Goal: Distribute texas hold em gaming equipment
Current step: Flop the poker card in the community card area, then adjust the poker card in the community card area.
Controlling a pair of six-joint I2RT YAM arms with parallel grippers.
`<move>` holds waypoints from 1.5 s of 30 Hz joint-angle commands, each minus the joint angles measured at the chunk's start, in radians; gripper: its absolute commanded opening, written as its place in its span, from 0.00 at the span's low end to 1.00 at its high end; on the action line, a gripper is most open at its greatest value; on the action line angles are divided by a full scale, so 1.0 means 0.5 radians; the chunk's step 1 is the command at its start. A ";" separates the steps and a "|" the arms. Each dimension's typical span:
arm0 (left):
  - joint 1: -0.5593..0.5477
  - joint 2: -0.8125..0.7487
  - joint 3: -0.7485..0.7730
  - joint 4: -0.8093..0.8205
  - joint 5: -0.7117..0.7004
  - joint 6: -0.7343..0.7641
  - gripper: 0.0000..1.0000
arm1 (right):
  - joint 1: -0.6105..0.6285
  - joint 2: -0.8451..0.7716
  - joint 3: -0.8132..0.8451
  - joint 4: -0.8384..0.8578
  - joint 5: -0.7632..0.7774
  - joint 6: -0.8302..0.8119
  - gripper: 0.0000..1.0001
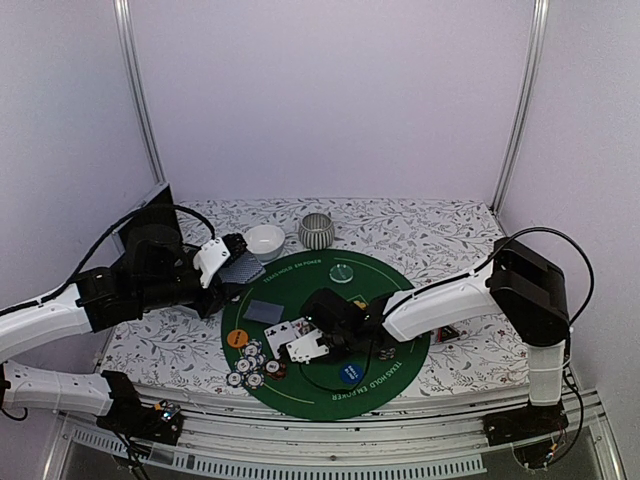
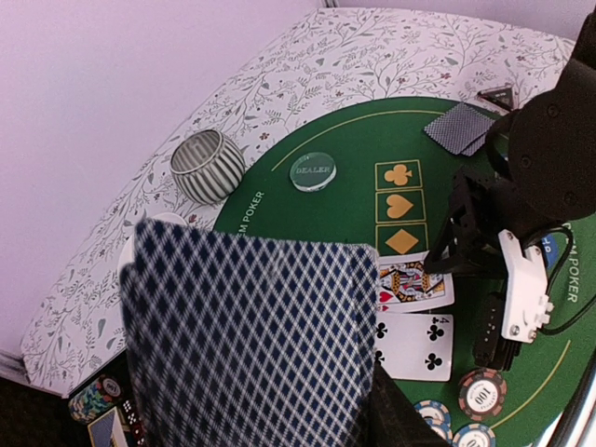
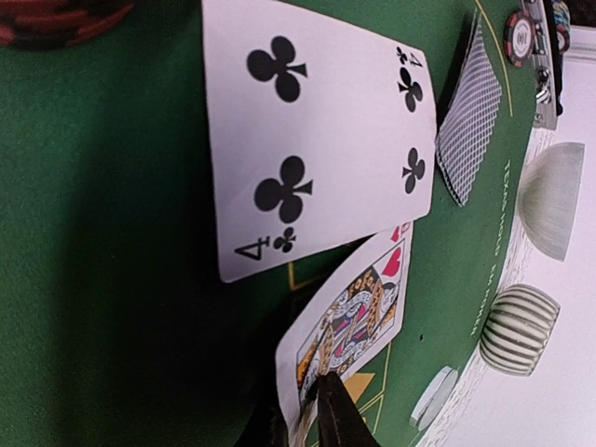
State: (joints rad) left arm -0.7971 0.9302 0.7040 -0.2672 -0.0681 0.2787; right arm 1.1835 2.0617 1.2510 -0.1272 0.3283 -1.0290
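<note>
My left gripper (image 1: 226,264) is shut on a stack of blue-backed cards (image 2: 251,345), held above the mat's left edge; one dark finger (image 2: 402,421) shows beside the stack. My right gripper (image 3: 312,419) is low over the green mat (image 1: 400,375) and opening slightly at the edge of a hearts face card (image 3: 363,312), which lies partly lifted beside the four of clubs (image 3: 317,140). A face-down card (image 1: 265,310) lies on the mat at the left. Striped chips (image 1: 250,366), an orange disc (image 1: 236,338), a blue disc (image 1: 349,373) and a pale green dealer disc (image 1: 341,271) sit on the mat.
A white bowl (image 1: 265,240) and a striped grey bowl (image 1: 317,231) stand behind the mat. More face-down cards (image 2: 461,128) and a small red-black triangle (image 2: 496,96) lie at the mat's right side. A chip tray (image 2: 98,405) sits off the mat at the left.
</note>
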 commanded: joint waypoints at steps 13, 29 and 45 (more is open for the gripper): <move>0.039 -0.020 0.028 0.061 0.018 -0.011 0.44 | 0.077 -0.111 0.001 -0.336 -0.075 0.016 0.50; 0.043 -0.024 0.028 0.059 0.019 -0.017 0.44 | -0.243 -0.520 0.095 -0.314 -0.785 1.395 0.55; 0.044 -0.022 0.025 0.056 0.020 -0.016 0.44 | -0.338 -0.079 0.138 -0.413 -0.650 2.443 0.10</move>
State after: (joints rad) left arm -0.7959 0.9302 0.7040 -0.2672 -0.0635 0.2787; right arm 0.9958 1.9568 1.2896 -0.2813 0.0086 0.1024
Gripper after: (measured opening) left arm 0.444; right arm 0.123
